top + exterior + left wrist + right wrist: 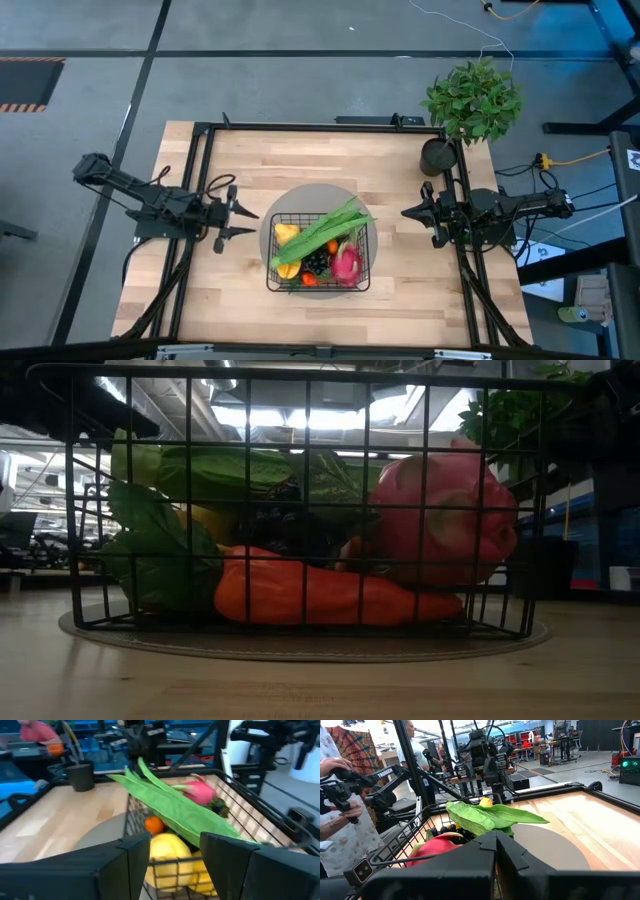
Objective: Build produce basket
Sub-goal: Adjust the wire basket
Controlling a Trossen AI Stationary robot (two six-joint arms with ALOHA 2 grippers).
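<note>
The black wire basket (pixel 270 272) stands on a round grey mat (pixel 300 197) at the table's middle. It holds long green stalks (pixel 322 234), a pink dragon fruit (pixel 347 264), yellow fruit (pixel 286 234), dark grapes (pixel 317 265) and a small orange (pixel 332 246). The low view shows an orange carrot (pixel 330 596) lying along the basket's near side, with the dragon fruit (pixel 440 520) above it. My left gripper (pixel 247 222) hovers open just left of the basket; the yellow fruit (pixel 170 851) shows beyond its fingertips. My right gripper (pixel 405 212) is shut, right of the basket, pointing at it.
A leafy potted plant (pixel 472 100) in a black pot (pixel 437 156) stands at the table's far right corner, close to my right arm. Black frame rails (pixel 200 170) run along the table's sides. A person (pixel 332 780) stands beyond the table's left side.
</note>
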